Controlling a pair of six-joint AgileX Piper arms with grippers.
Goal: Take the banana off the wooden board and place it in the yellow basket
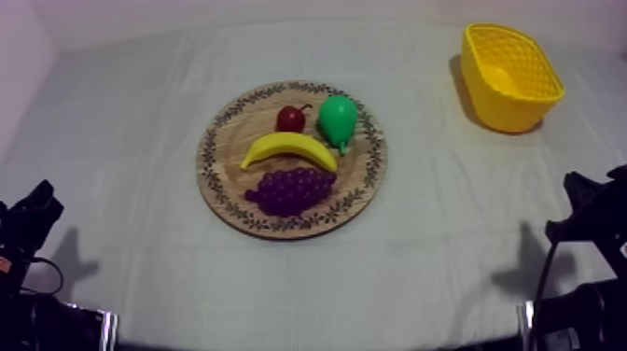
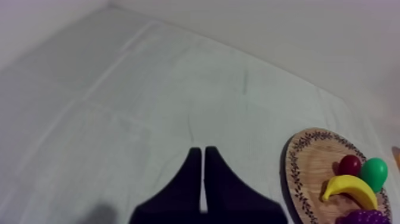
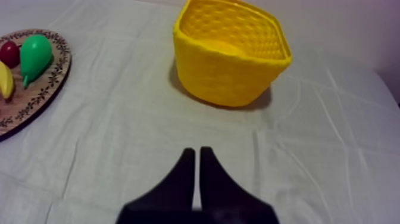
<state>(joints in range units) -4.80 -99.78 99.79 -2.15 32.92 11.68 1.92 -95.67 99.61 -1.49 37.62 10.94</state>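
A yellow banana [image 1: 288, 147] lies across the middle of the round wooden board [image 1: 220, 168], between a small red fruit [image 1: 290, 119] and a purple bunch of grapes [image 1: 290, 189]. The yellow basket [image 1: 510, 77] stands empty at the far right of the table. My left gripper [image 2: 199, 156] is shut over bare cloth, well left of the board [image 2: 303, 173] and banana [image 2: 350, 189]. My right gripper [image 3: 194, 155] is shut too, above the cloth a short way in front of the basket [image 3: 229, 53]. Both arms are at the table's near corners.
A green pear [image 1: 338, 120] lies on the board beside the red fruit. Bare cloth stretches between the board and the basket. The board's rim [image 3: 56, 77] and pear [image 3: 33, 55] appear left of the basket in the right wrist view.
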